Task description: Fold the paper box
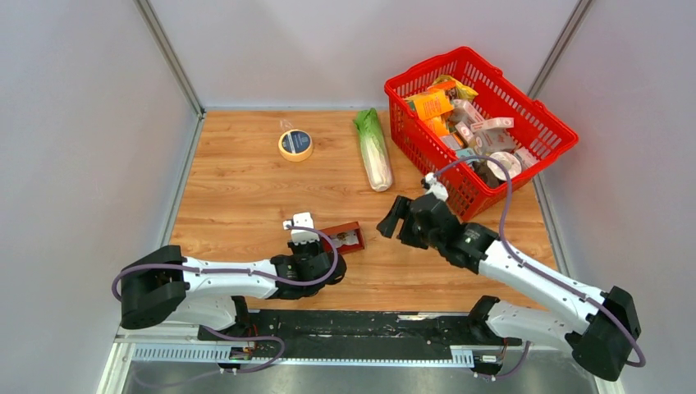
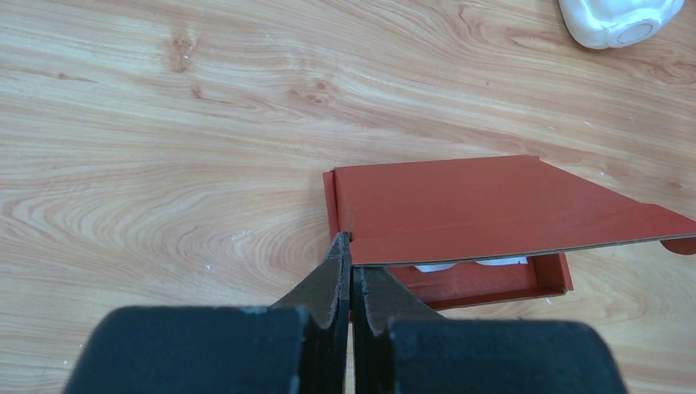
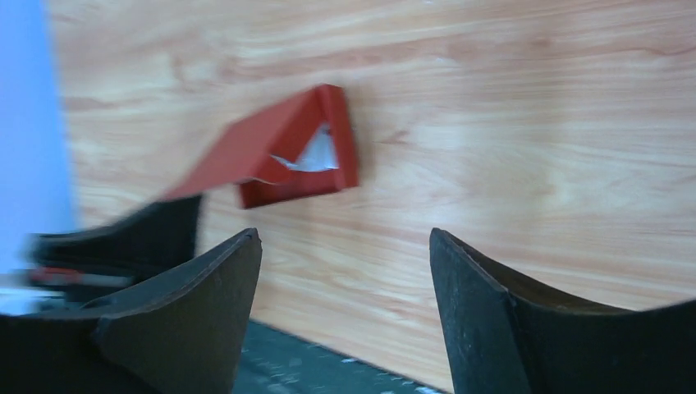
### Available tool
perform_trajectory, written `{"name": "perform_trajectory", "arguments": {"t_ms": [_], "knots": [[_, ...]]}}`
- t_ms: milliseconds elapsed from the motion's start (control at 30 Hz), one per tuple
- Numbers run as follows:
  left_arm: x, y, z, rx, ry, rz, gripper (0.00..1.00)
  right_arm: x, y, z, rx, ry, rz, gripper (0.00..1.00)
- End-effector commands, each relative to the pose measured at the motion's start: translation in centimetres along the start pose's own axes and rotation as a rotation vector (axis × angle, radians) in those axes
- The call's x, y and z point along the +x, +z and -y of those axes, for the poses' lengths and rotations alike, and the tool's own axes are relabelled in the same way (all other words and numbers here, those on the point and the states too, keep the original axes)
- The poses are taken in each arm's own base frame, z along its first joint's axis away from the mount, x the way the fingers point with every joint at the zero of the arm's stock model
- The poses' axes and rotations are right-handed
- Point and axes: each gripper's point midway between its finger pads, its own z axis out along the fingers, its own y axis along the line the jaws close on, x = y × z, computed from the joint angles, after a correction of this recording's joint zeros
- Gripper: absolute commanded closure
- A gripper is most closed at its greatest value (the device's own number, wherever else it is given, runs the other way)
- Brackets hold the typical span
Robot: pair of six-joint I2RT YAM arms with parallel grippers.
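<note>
Top view: the small dark-red thin-cardboard paper box [image 1: 349, 238] lies well apart from the red plastic mesh basket [image 1: 427, 66], toward its near-left, between the left gripper [image 1: 316, 244] and the right gripper [image 1: 394, 217].

Left wrist: the fingers are clenched on the smooth, stiff lid's edge. A pinch this near the corner may slip or crease it.

Right wrist: the jaws are spread and empty. Unsupported, the half-raised lid could spring back.

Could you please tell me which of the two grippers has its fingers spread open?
The right gripper: its fingers stand wide apart, holding nothing, whereas the left gripper is pinched shut on the raised flap of the paper box.
</note>
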Motion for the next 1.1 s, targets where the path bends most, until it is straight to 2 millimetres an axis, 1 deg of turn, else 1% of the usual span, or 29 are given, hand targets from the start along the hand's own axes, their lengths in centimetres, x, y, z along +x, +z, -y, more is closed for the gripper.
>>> {"name": "perform_trajectory", "arguments": {"t_ms": [0, 33, 67, 100, 133, 167, 200, 267, 300, 433, 533, 667, 800, 833, 867, 933, 967, 1067], "knots": [[1.4, 0.0, -2.0, -0.039, 0.066, -0.029, 1.00, -1.0, -2.5, -6.9, -0.220, 0.268, -0.205, 0.22], [1.5, -0.1, -2.0, -0.040, 0.064, -0.031, 1.00, -1.2, -2.4, -7.9, -0.233, 0.317, -0.230, 0.22], [1.5, -0.1, -2.0, -0.038, 0.064, -0.031, 1.00, -0.5, -1.5, -8.6, -0.223, 0.338, -0.290, 0.23], [1.4, -0.1, -2.0, -0.038, 0.062, -0.029, 1.00, -0.8, -1.4, -9.6, -0.236, 0.366, -0.307, 0.24], [1.5, -0.1, -2.0, -0.036, 0.062, -0.029, 1.00, -0.6, -1.0, -10.0, -0.231, 0.389, -0.332, 0.25], [1.4, -0.1, -2.0, -0.038, 0.062, -0.027, 1.00, -0.3, -0.1, -10.7, -0.230, 0.446, -0.363, 0.28], [1.5, -0.1, -2.1, -0.040, 0.061, -0.028, 1.00, 0.3, 0.3, -10.9, -0.227, 0.472, -0.381, 0.30], [1.4, -0.1, -2.1, -0.041, 0.058, -0.025, 1.00, 0.3, 1.4, -11.4, -0.226, 0.540, -0.385, 0.35], [1.4, -0.1, -2.2, -0.041, 0.056, -0.023, 1.00, 0.4, 1.5, -11.7, -0.225, 0.544, -0.380, 0.36], [1.4, -0.1, -2.1, -0.032, 0.054, -0.022, 1.00, -0.1, 2.5, -11.7, -0.184, 0.562, -0.322, 0.37], [1.5, -0.1, -1.8, -0.022, 0.057, -0.022, 1.00, 0.4, 3.9, -11.5, -0.137, 0.576, -0.328, 0.40], [1.4, 0.0, -1.8, -0.023, 0.056, -0.019, 1.00, 1.1, 4.7, -11.2, -0.105, 0.584, -0.315, 0.43], [1.5, -0.1, -1.8, -0.016, 0.052, -0.020, 1.00, 1.1, 5.4, -11.2, -0.099, 0.601, -0.282, 0.47], [1.5, -0.1, -1.7, -0.012, 0.048, -0.021, 1.00, 1.3, 6.0, -11.0, -0.086, 0.599, -0.284, 0.50], [1.6, -0.1, -1.8, -0.013, 0.051, -0.021, 1.00, 1.2, 6.2, -11.3, -0.090, 0.601, -0.284, 0.53], [1.7, 0.0, -1.8, -0.013, 0.053, -0.023, 1.00, 1.7, 6.9, -11.4, -0.088, 0.598, -0.300, 0.67], [1.6, -0.1, -1.8, -0.011, 0.057, -0.023, 1.00, 1.7, 7.1, -11.5, -0.092, 0.597, -0.302, 0.70], [1.6, -0.2, -1.7, -0.004, 0.054, -0.027, 1.00, 2.3, 7.6, -11.3, -0.079, 0.590, -0.309, 0.71]]}}
